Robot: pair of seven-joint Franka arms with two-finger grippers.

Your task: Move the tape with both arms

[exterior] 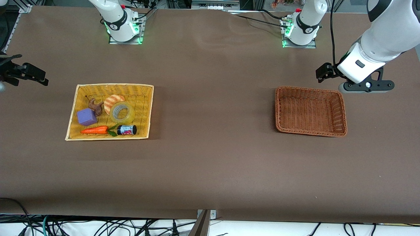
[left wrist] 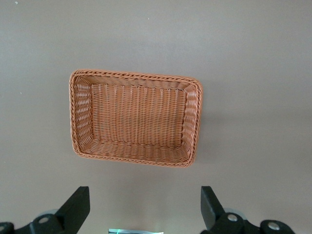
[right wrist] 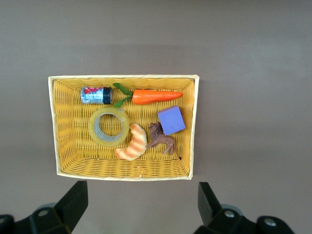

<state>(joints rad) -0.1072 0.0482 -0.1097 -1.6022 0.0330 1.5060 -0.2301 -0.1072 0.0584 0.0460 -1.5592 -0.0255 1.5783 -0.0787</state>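
The tape [exterior: 122,112] is a pale-yellow ring lying flat in the yellow wicker basket [exterior: 115,86] toward the right arm's end of the table. It leans against a striped croissant toy [exterior: 113,100]. In the right wrist view the tape [right wrist: 109,126] lies in the basket [right wrist: 122,77] with nothing on it. My right gripper [exterior: 32,73] hangs open and empty above the table beside the yellow basket, and its wrist view [right wrist: 141,204] shows bare table between the fingers. My left gripper [exterior: 323,72] hangs open and empty above the table beside the brown basket [exterior: 308,89].
The yellow basket also holds a purple block [exterior: 86,117], a toy carrot [exterior: 95,130], a small dark bottle [exterior: 127,129] and a brown animal figure [exterior: 95,105]. The brown basket [left wrist: 134,74] holds nothing. Brown table lies between the two baskets.
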